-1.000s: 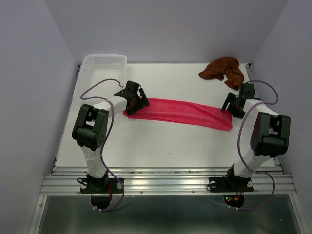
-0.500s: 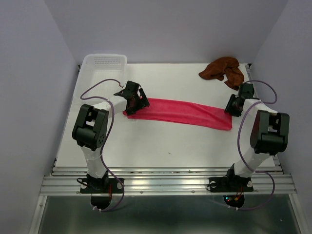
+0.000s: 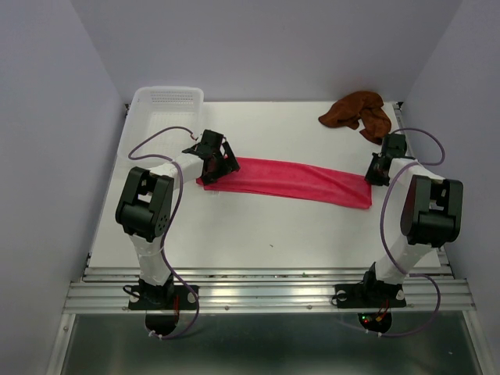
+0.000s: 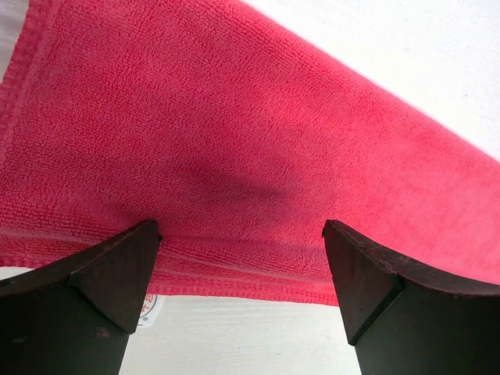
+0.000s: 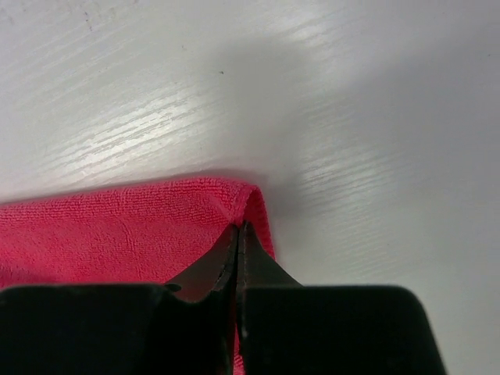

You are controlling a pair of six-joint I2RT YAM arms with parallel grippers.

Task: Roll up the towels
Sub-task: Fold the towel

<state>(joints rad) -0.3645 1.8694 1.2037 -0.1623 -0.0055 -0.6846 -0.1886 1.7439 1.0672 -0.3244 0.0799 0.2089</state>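
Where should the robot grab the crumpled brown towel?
Probably pinch a raised fold of the crumpled rust-brown cloth towel, coming straight down from above; it lies bunched in a heap on the white table, so no flat edge shows.

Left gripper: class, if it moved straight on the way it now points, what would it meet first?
The open left gripper points down at the pink-red towel; it would probably meet that cloth first, though the gap between them is unclear.
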